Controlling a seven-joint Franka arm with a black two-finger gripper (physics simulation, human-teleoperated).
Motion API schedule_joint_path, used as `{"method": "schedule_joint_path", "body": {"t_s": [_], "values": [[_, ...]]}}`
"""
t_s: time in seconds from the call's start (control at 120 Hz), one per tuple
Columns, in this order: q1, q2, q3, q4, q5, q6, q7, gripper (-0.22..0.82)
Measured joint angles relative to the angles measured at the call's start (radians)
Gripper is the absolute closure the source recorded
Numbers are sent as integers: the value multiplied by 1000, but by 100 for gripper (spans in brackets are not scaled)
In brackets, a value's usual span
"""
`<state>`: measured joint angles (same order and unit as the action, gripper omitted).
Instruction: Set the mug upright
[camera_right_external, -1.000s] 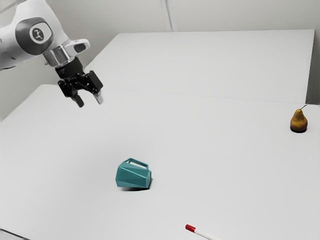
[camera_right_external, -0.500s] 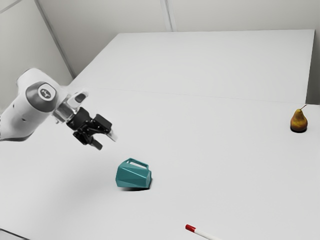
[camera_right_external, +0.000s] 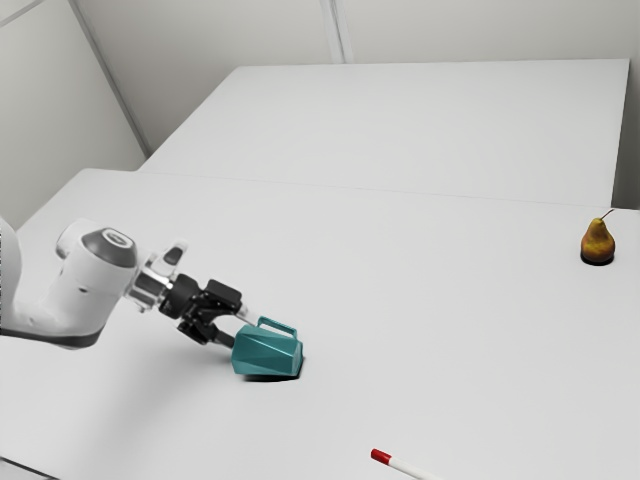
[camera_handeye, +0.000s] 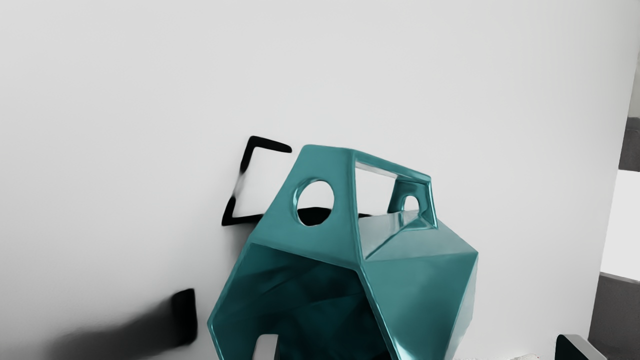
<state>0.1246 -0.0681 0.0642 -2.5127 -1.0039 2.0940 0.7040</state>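
Reaches in low from the exterior view's left with black gripper (camera_right_external: 241, 329), close at the mouth of teal mug (camera_right_external: 268, 352). Holds jaws spread wide, released. In the wrist view, puts one fingertip (camera_handeye: 265, 348) across the dark mouth, the other out past the mug's flank, with mug wall in the span between. Cannot tell about contact with either, or depth inside. Find mug lying on its side on white table (camera_right_external: 450, 300), in the near part, toward the exterior view's left; mouth facing gripper, base toward the exterior view's right, handle uppermost. Note pear (camera_right_external: 598, 244) farther off, at the exterior view's right, and red-tipped white stick (camera_right_external: 402, 465) at the near edge.
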Motion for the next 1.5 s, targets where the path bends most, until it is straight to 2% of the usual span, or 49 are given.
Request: {"method": "schedule_joint_path", "body": {"t_s": [0.2,0.342,0.4,0.492,0.6,0.783,1.067,1.292,1.5], "values": [[1,13,1,1,-36,-90,111,1],[1,13,10,1,-42,-132,171,38],[3,13,11,3,-44,-143,192,50],[3,11,12,7,-45,-155,221,62],[1,2,11,11,-45,-163,249,70],[1,-30,11,13,-45,-171,285,76],[0,-104,5,45,-8,-175,301,78],[-2,-112,1,193,246,-171,225,79],[-5,-103,-32,324,552,-164,112,79]]}}
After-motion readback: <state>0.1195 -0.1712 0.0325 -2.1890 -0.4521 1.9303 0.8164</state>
